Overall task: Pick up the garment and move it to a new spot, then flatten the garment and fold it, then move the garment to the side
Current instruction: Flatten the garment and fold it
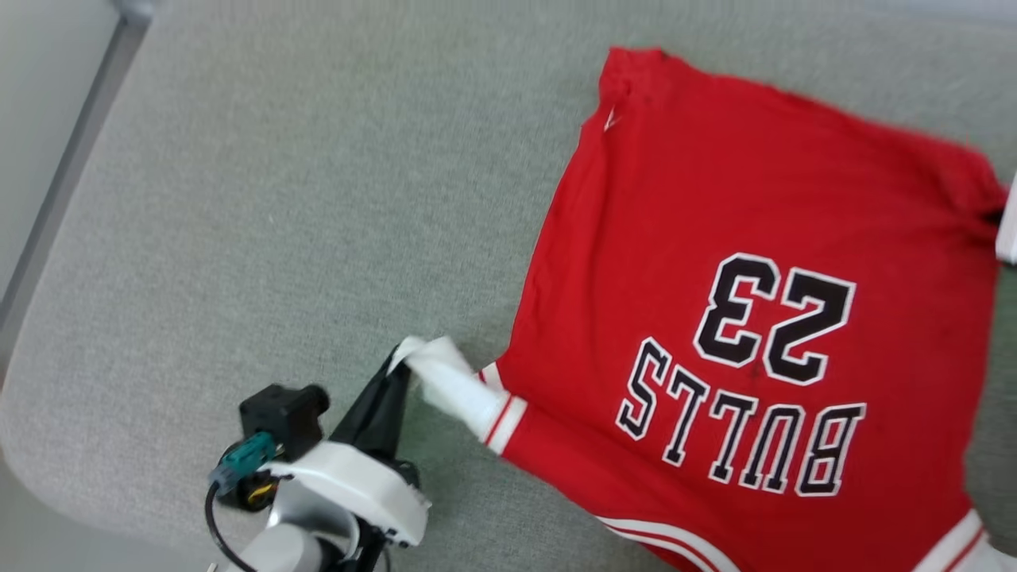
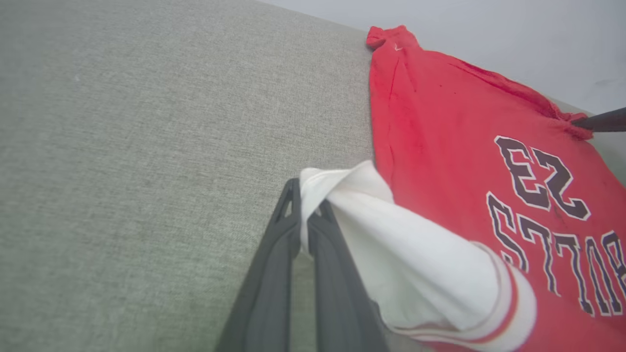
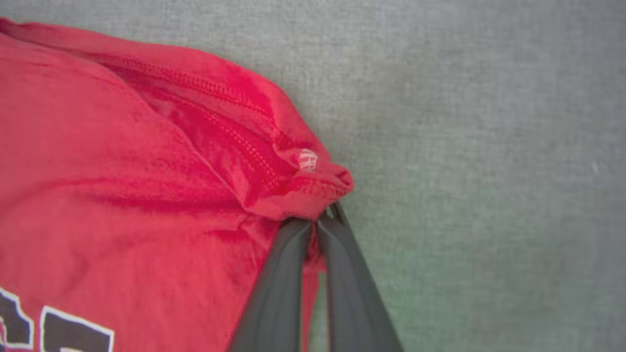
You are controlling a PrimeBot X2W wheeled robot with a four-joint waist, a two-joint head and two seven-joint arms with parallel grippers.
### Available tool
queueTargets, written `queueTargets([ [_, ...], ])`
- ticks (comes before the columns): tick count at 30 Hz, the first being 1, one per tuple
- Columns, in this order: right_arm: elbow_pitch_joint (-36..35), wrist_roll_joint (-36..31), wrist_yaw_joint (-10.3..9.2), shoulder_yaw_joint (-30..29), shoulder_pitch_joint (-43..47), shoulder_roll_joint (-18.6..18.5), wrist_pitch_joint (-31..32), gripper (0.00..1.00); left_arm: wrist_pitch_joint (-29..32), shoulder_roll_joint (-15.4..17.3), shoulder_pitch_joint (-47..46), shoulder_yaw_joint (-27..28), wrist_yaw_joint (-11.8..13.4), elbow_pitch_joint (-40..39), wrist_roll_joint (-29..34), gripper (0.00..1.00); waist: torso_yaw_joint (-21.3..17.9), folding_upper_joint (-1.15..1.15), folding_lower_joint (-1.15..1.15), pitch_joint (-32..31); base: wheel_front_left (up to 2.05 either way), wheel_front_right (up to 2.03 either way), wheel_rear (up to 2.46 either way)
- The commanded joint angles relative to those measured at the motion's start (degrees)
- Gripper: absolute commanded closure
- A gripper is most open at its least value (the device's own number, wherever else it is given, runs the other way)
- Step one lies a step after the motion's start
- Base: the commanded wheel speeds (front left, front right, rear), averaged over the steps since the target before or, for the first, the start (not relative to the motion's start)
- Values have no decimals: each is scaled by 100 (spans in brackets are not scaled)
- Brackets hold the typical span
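The garment, a red jersey with black "BULLS 23" lettering, lies spread on the right half of a grey-green padded surface, lettering upside down to me. My left gripper is shut on the tip of its white sleeve, which is lifted and pulled out to the left. In the left wrist view the dark fingers pinch the white cloth of the garment. My right gripper is shut on a bunched red hem corner of the garment at its far right. That gripper's finger also shows across the jersey.
The grey-green padded surface stretches bare to the left of the jersey. Its left edge runs beside a grey bar, and its rounded near-left corner drops off below my left arm. A pale wall stands behind the surface.
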Motion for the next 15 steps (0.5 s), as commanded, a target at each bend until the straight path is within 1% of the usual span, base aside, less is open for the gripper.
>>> queueTargets([
  [1, -160, 140, -9, 63, 369, -142, -37, 100, 4, 57, 142, 40, 47, 52, -35, 100, -173, 0, -1, -444, 0, 0, 0],
  [5, -765, 561, -9, 250, 1233, -300, -3, 100, 80, 212, 413, 140, 166, 127, -136, 100, -418, 0, -1, -914, 0, 0, 0],
  [8, -1351, 844, -9, 276, 2038, -341, 73, 100, 144, 328, 647, 196, 259, 138, -220, 100, -614, 0, -1, -1236, 0, 0, 0],
  [12, -2255, 1104, -9, 146, 3246, -186, 214, 100, 215, 468, 953, 289, 382, 128, -323, 100, -893, 0, -1, -1603, 0, 0, 0],
  [15, -2952, 1205, -9, -21, 4133, -7, 315, 100, 282, 558, 1151, 330, 428, 137, -401, 100, -1086, 0, -1, -1816, 0, 0, 0],
])
